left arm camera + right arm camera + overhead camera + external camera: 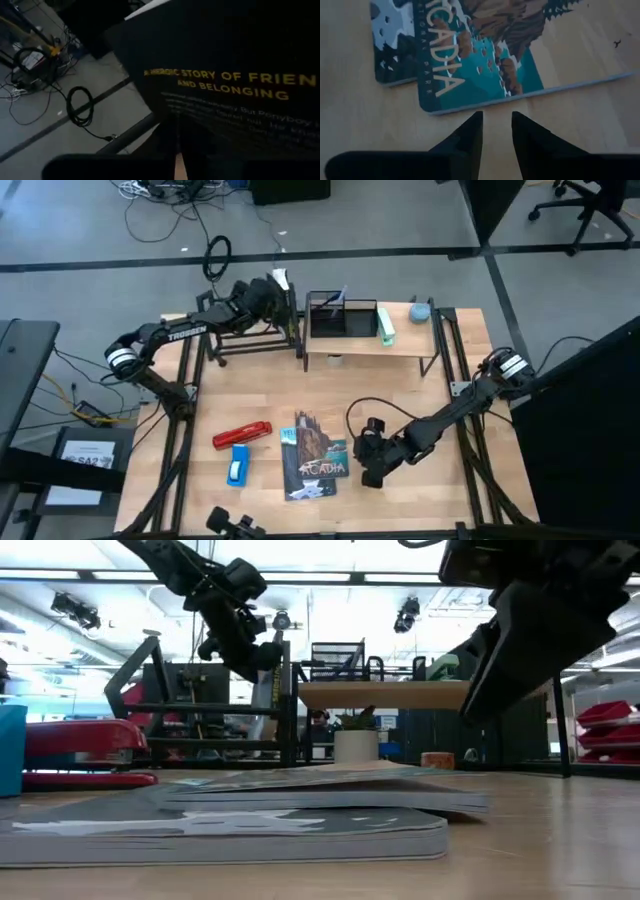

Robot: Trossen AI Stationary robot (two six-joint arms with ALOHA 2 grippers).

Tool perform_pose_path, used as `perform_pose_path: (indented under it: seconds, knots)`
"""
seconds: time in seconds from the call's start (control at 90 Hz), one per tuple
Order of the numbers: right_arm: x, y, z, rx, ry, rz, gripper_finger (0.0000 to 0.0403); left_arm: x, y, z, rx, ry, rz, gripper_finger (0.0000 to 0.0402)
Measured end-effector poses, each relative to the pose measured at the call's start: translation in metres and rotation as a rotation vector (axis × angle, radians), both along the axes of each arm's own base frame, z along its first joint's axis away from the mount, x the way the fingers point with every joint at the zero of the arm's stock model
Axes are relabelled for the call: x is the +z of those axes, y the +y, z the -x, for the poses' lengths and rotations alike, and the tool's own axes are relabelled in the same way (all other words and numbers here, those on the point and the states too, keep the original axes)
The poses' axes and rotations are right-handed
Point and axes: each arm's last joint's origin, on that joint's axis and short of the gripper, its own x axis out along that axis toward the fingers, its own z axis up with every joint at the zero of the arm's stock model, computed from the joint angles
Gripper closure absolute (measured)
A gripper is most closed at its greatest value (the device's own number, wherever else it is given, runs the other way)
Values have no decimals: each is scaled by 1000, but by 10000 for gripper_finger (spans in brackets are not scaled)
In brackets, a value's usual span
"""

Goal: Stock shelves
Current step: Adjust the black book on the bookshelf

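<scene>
My left gripper is over the far right end of the black tube-frame rack, shut on a dark book with yellow lettering on its cover. Beside the rack stands the wood-top shelf. Two books lie overlapped on the table, an Acadia book uppermost. My right gripper is low at the Acadia book's right edge, open, fingertips just short of it with nothing between them. My left gripper holds the dark book at one edge of its cover; darkness hides the fingers there. A pale strip of pages shows beside them. The book hangs below the gripper, roughly upright, lifted clear of the table beside the rack's right post.
A black mesh organizer, a green item and a blue-grey item stand on the wood-top shelf. A red stapler and a blue item lie left of the books. A small white pot stands under the shelf.
</scene>
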Motion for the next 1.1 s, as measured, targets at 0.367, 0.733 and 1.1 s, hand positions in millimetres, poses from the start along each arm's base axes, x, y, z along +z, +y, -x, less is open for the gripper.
perform_pose_path:
  seconds: [0.367,0.733,1.1]
  knots:
    - [2,-2,-5,10,-30,-14,328,-5,16,3,-108,-58,60,402]
    - [3,-3,-8,12,-43,-36,328,11,11,4,-153,-67,15,402]
    - [5,-2,-10,21,-60,-64,328,54,0,0,-182,-43,34,402]
